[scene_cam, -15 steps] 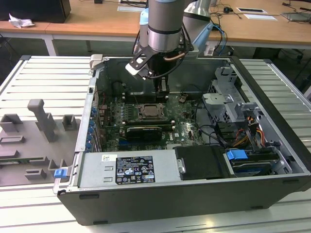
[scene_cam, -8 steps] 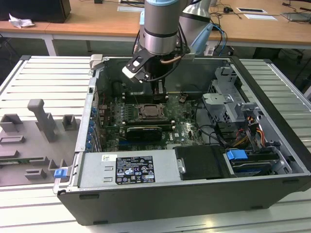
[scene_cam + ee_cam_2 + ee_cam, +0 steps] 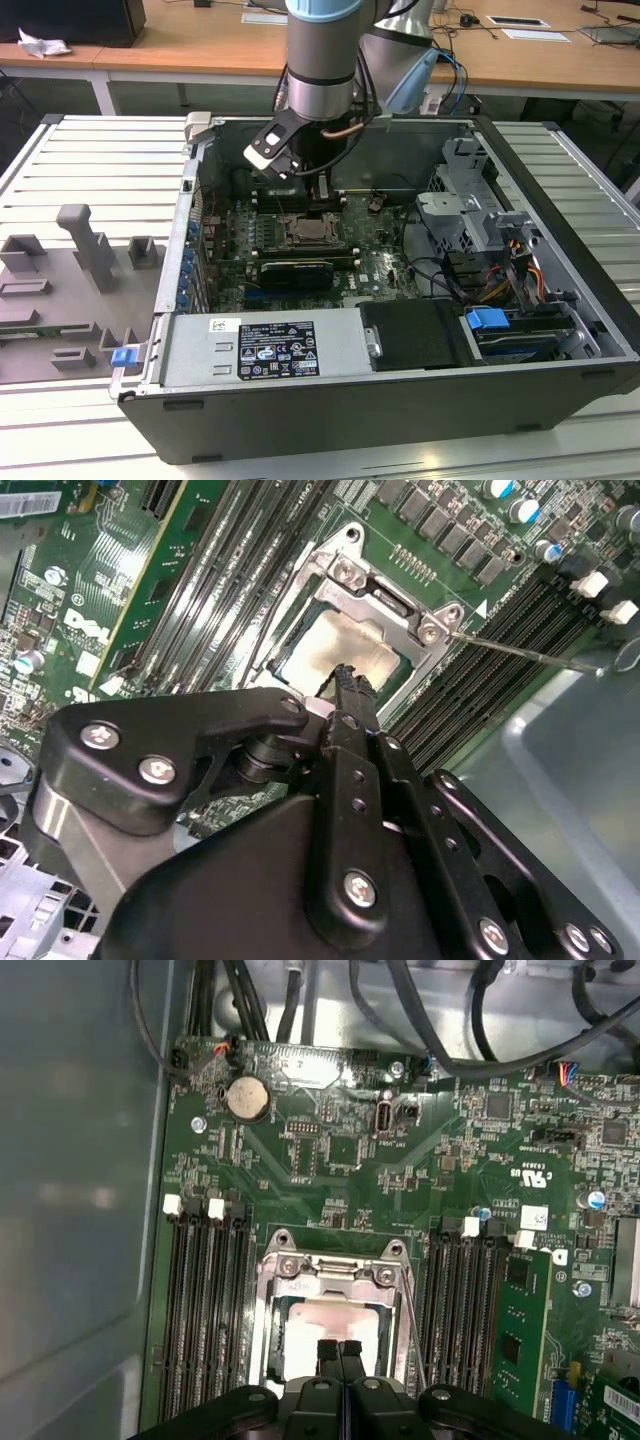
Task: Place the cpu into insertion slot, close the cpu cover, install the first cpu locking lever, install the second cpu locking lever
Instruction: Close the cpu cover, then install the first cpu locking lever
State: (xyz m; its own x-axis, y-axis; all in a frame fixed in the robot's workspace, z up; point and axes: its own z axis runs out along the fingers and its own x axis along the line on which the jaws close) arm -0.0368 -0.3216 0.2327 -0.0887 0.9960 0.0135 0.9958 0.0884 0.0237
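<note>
Jaws stand pressed together with nothing between them, the two black fingertips (image 3: pixel 330 1352) side by side. The gripper (image 3: pixel 340 1348) hangs just over the cpu (image 3: pixel 318 1322); in the second wrist view the gripper (image 3: pixel 350 675) has its tip above one edge of the cpu's (image 3: pixel 335 645) dull beige top. Whether the tip touches the metal I cannot tell.

The cpu lies flat inside the insertion slot (image 3: pixel 303 232), its top showing through the window of the cpu cover (image 3: pixel 335 1270). That silver frame lies down around the chip, and it shows in the second wrist view (image 3: pixel 385 600) too; whether it is fully seated I cannot tell. A thin locking lever (image 3: pixel 520 652) runs from one corner of the cover out across the memory slots (image 3: pixel 480 670); in the first wrist view the lever (image 3: pixel 412 1335) lies along one side of the socket.

Long black memory slots (image 3: pixel 205 1300) flank the socket on both sides on the green circuit board (image 3: pixel 340 1160), and a coin battery (image 3: pixel 248 1098) sits near the board's edge.

In the exterior view the arm (image 3: pixel 320 60) reaches down into the open computer case (image 3: pixel 400 420). A grey fixture (image 3: pixel 80 270) lies on the slatted table (image 3: pixel 100 170) at the exterior view's left.
</note>
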